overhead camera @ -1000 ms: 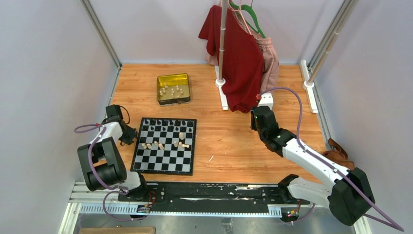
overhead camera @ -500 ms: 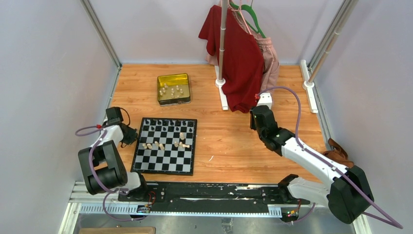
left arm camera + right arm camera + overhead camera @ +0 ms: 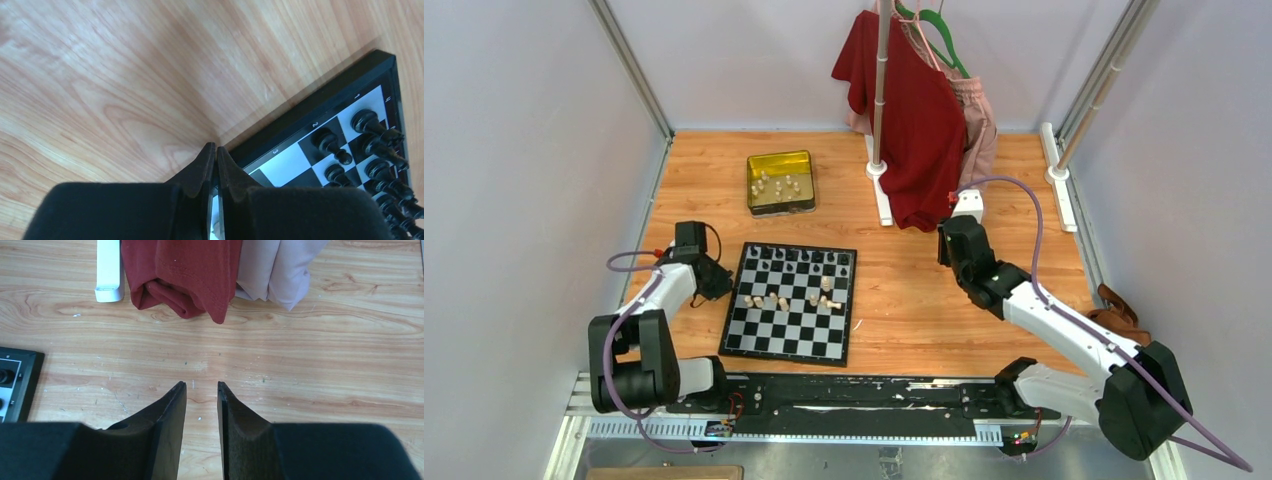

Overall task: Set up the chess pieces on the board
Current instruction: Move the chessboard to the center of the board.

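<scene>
One left hand (image 3: 216,150) pushing board (image 3: 292,162), wrist-view only

on the table: one checkered chessboard (image 3: 790,335) at centre frame, carrying about eight pale chessmen (image 3: 773,298) across its middle and at least eight black chessmen (image 3: 792,255) along its upper edge, the black tally too small to settle exactly. one gold tin (image 3: 781,209) at upper left of centre holds roughly eight more pale pieces (image 3: 779,185). two robot arms flank the board, one arm (image 3: 639,355) at lower left and one arm (image 3: 1064,335) at lower right. at top centre hang two garments, one red garment (image 3: 919,120) and one pink garment (image 3: 977,125), with one green hanger (image 3: 939,25) and one upright pole (image 3: 882,90).
</scene>
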You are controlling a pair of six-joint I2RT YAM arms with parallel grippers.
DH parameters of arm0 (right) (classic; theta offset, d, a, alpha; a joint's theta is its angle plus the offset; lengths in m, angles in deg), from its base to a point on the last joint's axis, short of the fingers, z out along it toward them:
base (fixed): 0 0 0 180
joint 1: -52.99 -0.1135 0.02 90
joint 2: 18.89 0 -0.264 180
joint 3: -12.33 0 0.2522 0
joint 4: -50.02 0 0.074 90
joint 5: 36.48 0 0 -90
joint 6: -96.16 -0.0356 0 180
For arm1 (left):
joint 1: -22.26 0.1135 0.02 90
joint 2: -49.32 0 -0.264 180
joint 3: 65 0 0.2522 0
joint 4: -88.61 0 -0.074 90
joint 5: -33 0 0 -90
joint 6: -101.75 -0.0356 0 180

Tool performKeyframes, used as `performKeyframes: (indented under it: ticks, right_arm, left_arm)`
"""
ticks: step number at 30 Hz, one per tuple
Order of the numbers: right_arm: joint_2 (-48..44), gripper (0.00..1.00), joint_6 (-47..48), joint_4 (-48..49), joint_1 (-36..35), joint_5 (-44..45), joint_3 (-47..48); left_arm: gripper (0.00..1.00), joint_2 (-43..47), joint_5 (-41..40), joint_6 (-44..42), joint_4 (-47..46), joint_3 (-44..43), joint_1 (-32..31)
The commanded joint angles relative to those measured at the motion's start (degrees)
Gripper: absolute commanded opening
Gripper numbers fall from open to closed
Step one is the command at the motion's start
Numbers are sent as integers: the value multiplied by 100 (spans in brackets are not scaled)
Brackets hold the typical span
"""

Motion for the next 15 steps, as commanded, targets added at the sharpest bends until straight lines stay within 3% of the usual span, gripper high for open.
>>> performKeyframes:
  ticks: [1, 10, 15]
  right_arm:
    - [-170, 34, 2, -202, -66, 49, 190]
    - [-441, 33, -115, -630, -92, -401, 122]
    - [-453, 21, -388, -647, -236, -759, -203]
  left_arm:
    - [11, 241, 32, 293, 259, 207, -408]
    - [11, 517, -95, 558, 183, 645, -1066]
    - [11, 604, -136, 678, 83, 830, -1369]
